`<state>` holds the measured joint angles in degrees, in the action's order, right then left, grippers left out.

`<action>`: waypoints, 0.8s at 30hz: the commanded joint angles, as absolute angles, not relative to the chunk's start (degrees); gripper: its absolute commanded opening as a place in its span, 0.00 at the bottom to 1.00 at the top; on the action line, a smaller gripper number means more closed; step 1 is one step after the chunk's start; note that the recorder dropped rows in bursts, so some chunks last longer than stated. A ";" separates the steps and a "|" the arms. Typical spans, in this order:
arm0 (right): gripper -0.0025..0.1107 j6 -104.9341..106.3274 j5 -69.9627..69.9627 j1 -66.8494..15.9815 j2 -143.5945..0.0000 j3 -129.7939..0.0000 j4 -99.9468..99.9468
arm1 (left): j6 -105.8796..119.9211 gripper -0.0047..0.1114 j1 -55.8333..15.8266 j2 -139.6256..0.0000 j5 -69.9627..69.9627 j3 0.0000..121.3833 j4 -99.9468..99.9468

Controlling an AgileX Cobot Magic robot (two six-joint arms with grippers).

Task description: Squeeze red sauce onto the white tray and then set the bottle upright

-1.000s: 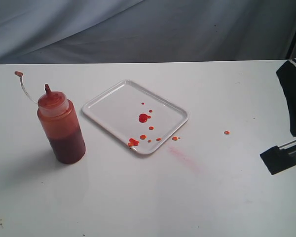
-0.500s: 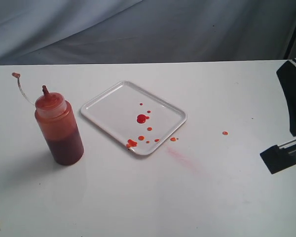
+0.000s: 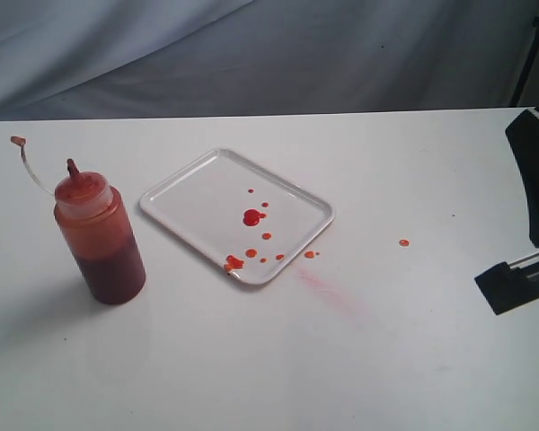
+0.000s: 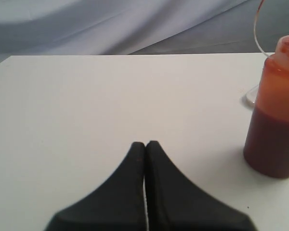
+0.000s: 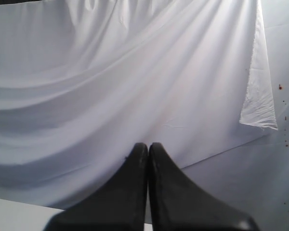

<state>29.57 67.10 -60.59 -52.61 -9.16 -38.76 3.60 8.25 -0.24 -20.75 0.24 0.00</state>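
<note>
The bottle (image 3: 99, 242) stands upright on the white table at the left, its lower half dark with red sauce and its small cap (image 3: 18, 142) hanging out on the tether. Nothing holds it. The white tray (image 3: 198, 193) lies flat to its right, with drops of red sauce (image 3: 251, 217) on its near half. My left gripper (image 4: 145, 144) is shut and empty, low over the table, with the bottle (image 4: 274, 120) standing apart from it to one side. My right gripper (image 5: 148, 145) is shut and empty, facing the grey backdrop cloth.
Stray red drops (image 3: 403, 242) (image 3: 310, 254) and a faint pink smear (image 3: 328, 289) lie on the table right of the tray. The right arm's black body (image 3: 530, 189) sits at the right edge. A grey cloth (image 3: 251, 54) hangs behind the table.
In the exterior view the bottle, tray and drops have all shifted slightly left together, keeping their spacing. The right arm's body stays in place.
</note>
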 commanded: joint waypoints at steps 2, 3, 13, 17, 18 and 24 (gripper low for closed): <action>0.02 29.89 67.58 -60.55 -52.30 -9.46 -38.53 | 3.05 0.04 8.44 0.00 -20.58 0.00 -0.47; 0.02 29.89 67.58 -60.55 -52.30 -9.46 -38.53 | 3.05 0.04 8.44 0.00 -20.58 0.00 -0.47; 0.02 29.89 67.58 -60.55 -52.30 -9.46 -38.53 | 3.50 0.04 8.44 0.00 -19.76 0.00 -0.48; 0.02 29.89 67.58 -60.55 -52.30 -9.46 -38.53 | 3.50 0.04 8.44 0.00 -19.76 0.00 -0.48; 0.02 29.89 67.58 -60.55 -52.30 -9.46 -38.53 | 3.50 0.04 8.44 0.00 -19.76 0.00 -0.48; 0.02 29.89 67.58 -60.55 -52.30 -9.46 -38.53 | 3.50 0.04 8.44 0.00 -19.76 0.00 -0.48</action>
<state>29.57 67.10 -60.59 -52.61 -9.16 -38.76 3.60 8.25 -0.24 -20.75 0.24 0.00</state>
